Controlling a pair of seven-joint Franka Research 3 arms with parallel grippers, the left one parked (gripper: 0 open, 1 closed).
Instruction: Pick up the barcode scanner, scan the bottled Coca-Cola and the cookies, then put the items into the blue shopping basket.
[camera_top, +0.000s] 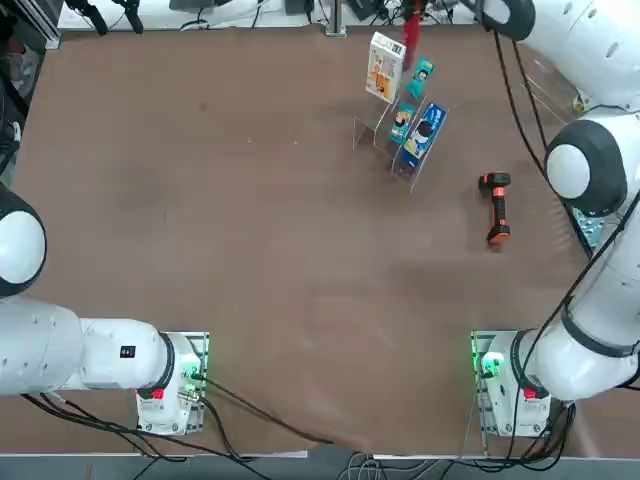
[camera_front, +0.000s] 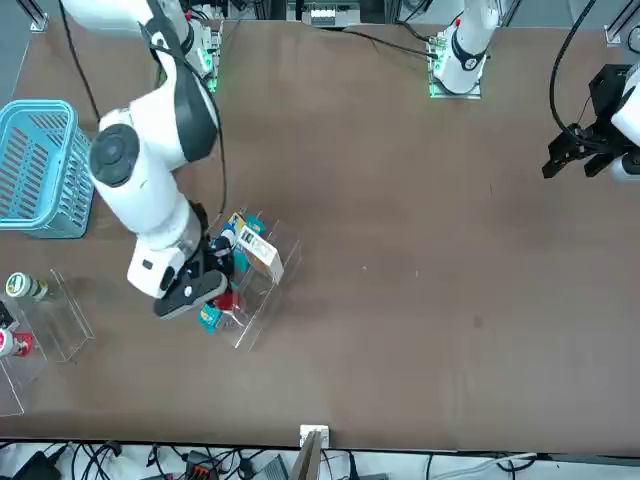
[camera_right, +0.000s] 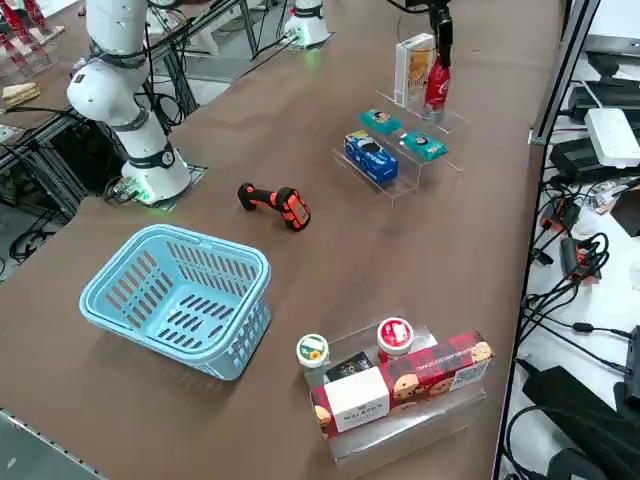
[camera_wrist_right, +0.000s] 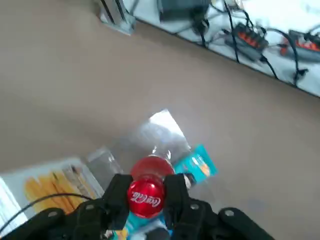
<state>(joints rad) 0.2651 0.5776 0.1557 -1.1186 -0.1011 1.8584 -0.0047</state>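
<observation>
Claw (camera_wrist_right: 146, 201) of the right arm, clamped together on the bottled Coca-Cola (camera_right: 437, 88), upright by the clear stand (camera_right: 400, 150) toward the far edge of the table (camera_top: 270, 250). Beside the bottle, a white box (camera_top: 385, 68), standing. Nearer the right edge, the barcode scanner (camera_top: 498, 208), lying flat, and the blue shopping basket (camera_right: 175, 300).

My hand (camera_front: 192, 292) is above the clear rack (camera_front: 262, 300), its fingers closed on the bottled Coca-Cola. Just beside my hand, the white box (camera_front: 262, 254) is leaning on the rack, and a teal packet (camera_front: 209, 317) is peeking out close by. The blue shopping basket (camera_front: 45, 170) is sitting on the bench (camera_front: 400, 300), well apart from me on my arm's far side, and a second clear rack (camera_front: 55, 325) is holding a green-and-white-lidded container (camera_front: 26, 286).
</observation>
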